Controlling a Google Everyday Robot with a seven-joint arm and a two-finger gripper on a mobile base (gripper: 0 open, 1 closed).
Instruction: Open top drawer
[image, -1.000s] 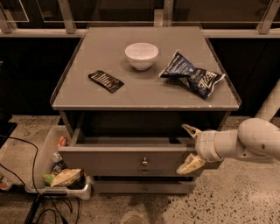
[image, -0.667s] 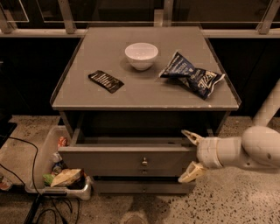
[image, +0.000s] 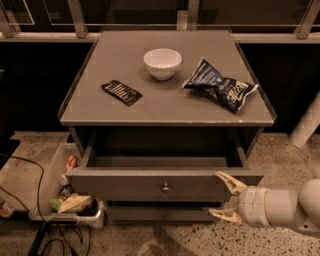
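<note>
The top drawer (image: 135, 187) of the grey cabinet stands pulled out, with its grey box interior (image: 165, 161) showing and looking bare. Its flat front carries a small round metal knob (image: 165, 188) at centre. My gripper (image: 224, 196) is at the lower right, in front of the drawer front's right end. Its two pale fingers (image: 228, 181) are spread open and hold nothing. It does not touch the knob. A slimmer drawer front (image: 160, 214) shows below the top drawer.
On the cabinet top (image: 100, 100) stand a white bowl (image: 162, 63), a dark blue chip bag (image: 220, 86) and a small black packet (image: 121, 92). A white bin (image: 65, 197) with trash stands on the floor at left. Cables (image: 45, 235) lie beside it.
My gripper has moved down and back to the right, away from the drawer front's right end. The drawer stays pulled out the same amount.
</note>
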